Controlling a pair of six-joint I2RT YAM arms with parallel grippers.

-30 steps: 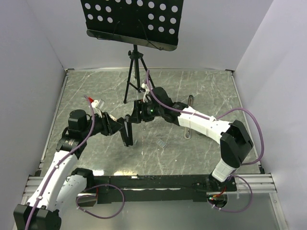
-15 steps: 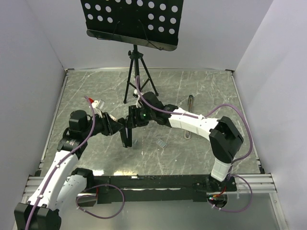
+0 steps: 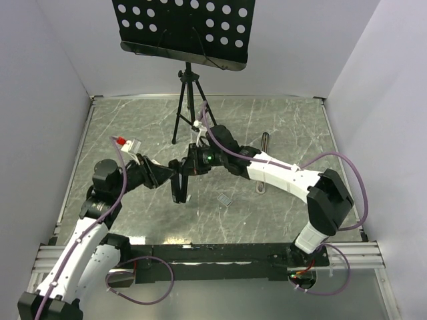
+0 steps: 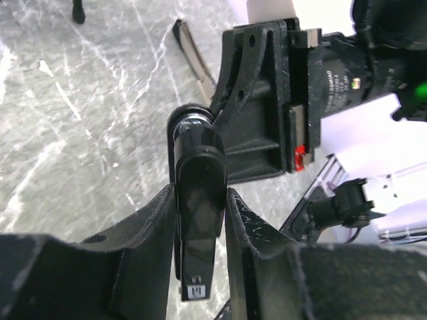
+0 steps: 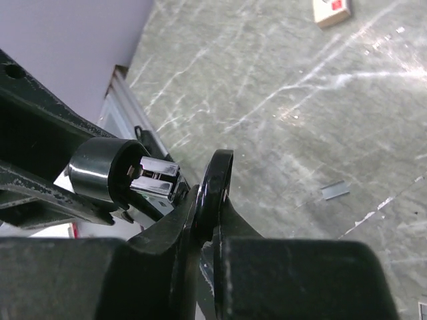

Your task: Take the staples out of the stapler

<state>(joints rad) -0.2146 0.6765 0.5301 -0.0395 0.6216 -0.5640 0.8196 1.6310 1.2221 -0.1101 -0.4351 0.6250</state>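
The black stapler (image 3: 180,192) hangs above the middle of the table, and my left gripper (image 3: 175,180) is shut on its body (image 4: 199,220). The left wrist view shows the left gripper (image 4: 200,193) with its fingers pressed on both sides of the stapler. My right gripper (image 3: 187,167) meets the stapler from the right. In the right wrist view the right gripper (image 5: 212,200) is shut on a thin black loop-shaped part beside the stapler's round end (image 5: 100,170). A chrome channel (image 5: 157,179) shows in that end. A small pale block lies on the table.
A slim dark bar (image 3: 265,143) with a silvery strip lies on the table to the right (image 4: 192,60). A black tripod (image 3: 189,100) carrying a perforated stand (image 3: 183,30) rises at the back. A small silvery strip (image 5: 335,191) lies on the marble surface.
My right gripper has gone from open beside the stapler's top to shut on its thin black part. Both arms shifted slightly, with the stapler still in the left gripper.
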